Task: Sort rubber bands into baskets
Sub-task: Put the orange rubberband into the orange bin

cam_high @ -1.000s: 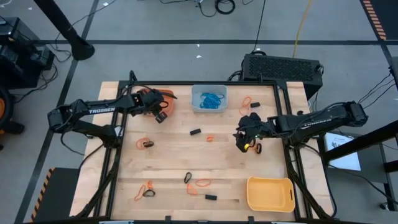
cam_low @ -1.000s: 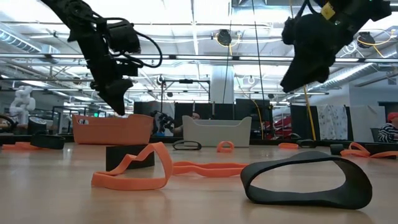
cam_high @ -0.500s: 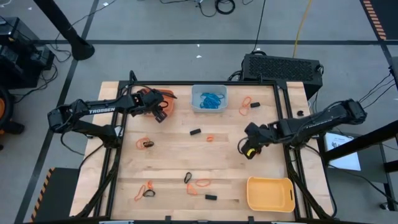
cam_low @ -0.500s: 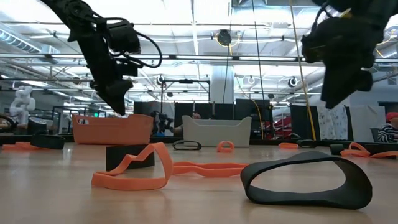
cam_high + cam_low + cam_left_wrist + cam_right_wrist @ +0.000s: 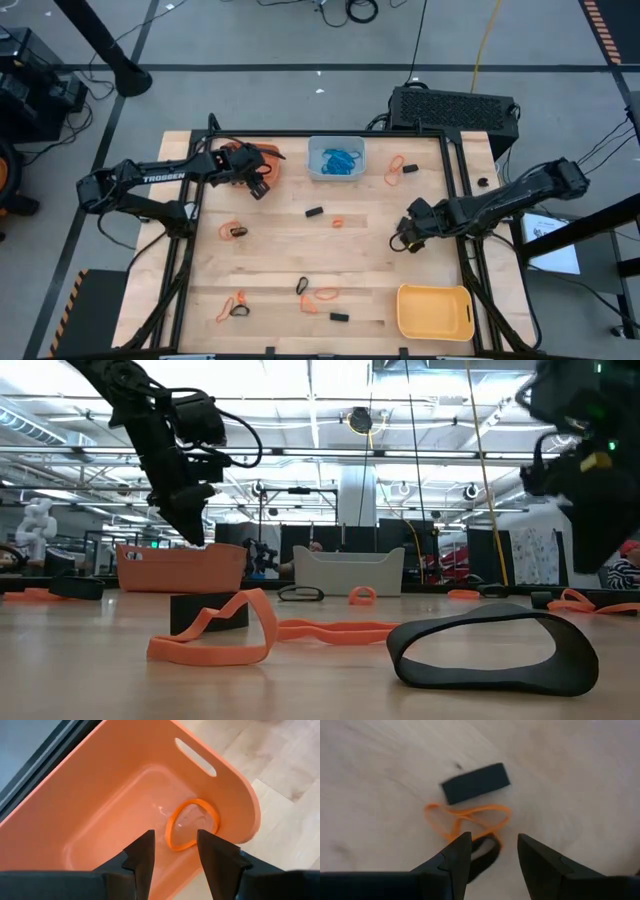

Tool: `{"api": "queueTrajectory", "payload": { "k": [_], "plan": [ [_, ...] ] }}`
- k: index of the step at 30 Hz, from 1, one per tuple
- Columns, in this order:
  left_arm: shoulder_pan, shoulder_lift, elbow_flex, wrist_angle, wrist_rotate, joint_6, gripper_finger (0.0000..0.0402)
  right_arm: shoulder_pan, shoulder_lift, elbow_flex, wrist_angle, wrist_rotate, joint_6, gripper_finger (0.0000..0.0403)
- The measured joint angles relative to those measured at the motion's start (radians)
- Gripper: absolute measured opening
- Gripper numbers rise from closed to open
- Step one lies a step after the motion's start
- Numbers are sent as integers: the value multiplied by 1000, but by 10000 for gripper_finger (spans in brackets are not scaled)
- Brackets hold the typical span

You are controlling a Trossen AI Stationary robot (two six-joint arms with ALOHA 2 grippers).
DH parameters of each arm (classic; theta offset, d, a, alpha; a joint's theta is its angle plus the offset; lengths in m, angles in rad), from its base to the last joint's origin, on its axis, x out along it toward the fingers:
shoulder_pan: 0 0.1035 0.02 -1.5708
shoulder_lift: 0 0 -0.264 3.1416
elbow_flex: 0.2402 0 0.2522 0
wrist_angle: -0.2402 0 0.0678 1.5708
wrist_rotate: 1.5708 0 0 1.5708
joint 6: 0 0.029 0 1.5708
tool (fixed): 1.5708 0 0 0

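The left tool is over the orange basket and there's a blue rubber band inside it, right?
Not quite. The left tool is over the orange basket, but the rubber band lying inside is orange, not blue. The left wrist view shows it.

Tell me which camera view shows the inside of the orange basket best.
The left wrist view: the orange basket fills it, one orange rubber band inside. The high view has the left pincer covering it; the low view shows its outer wall only.

One camera looks straight down over the desk [image 5: 300,260]; another sits level on it; both share the orange basket [image 5: 180,567].
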Motion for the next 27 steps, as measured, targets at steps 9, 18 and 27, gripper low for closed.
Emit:
{"api": "queueTrajectory", "payload": {
  "k": [9, 18, 27],
  "plan": [
    [0, 0, 0, 5, 0, -2, 156, -40, 0, -58, 106, 5, -82, 153],
    [0, 0, 0, 5, 0, 0, 156, -83, 0, -58, 101, 12, -81, 153],
    [0, -14, 0, -29, 0, 30, 156, -94, 0, -144, 199, -3, -112, 153]
  ]
}}
